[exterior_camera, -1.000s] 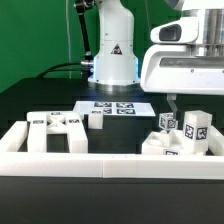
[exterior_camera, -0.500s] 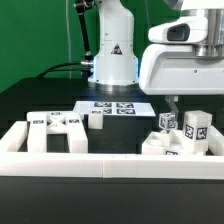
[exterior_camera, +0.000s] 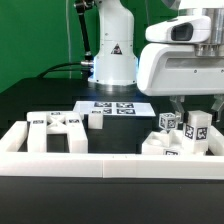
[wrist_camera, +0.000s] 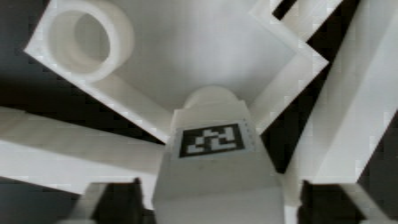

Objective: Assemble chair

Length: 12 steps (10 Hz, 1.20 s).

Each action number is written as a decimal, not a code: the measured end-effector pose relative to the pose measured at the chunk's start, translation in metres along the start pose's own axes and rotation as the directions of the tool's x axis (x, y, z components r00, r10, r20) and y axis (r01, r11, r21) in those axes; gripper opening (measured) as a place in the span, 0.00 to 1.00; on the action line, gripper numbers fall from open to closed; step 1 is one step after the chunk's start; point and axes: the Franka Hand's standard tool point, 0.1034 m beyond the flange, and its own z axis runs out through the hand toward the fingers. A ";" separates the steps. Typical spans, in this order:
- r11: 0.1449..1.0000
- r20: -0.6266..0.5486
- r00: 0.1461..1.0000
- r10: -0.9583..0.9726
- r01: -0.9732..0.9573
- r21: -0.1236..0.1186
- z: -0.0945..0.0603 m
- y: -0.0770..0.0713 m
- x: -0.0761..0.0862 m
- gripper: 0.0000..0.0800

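A robotics lab: green backdrop, marker board.

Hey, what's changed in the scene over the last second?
The end effector shifted slightly toward the exterior view's left and its fingers closed in beside a tagged chair piece; a firm grip isn't clear yet. The other chair parts and the marker board stayed put.

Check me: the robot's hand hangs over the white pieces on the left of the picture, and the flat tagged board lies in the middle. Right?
No: the exterior view shows the hand over the white pieces at that view's right, not its left. The marker board does lie in the middle.
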 end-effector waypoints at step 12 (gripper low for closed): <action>0.474 0.025 0.475 0.880 -0.880 0.029 0.000 -0.017 0.003 0.36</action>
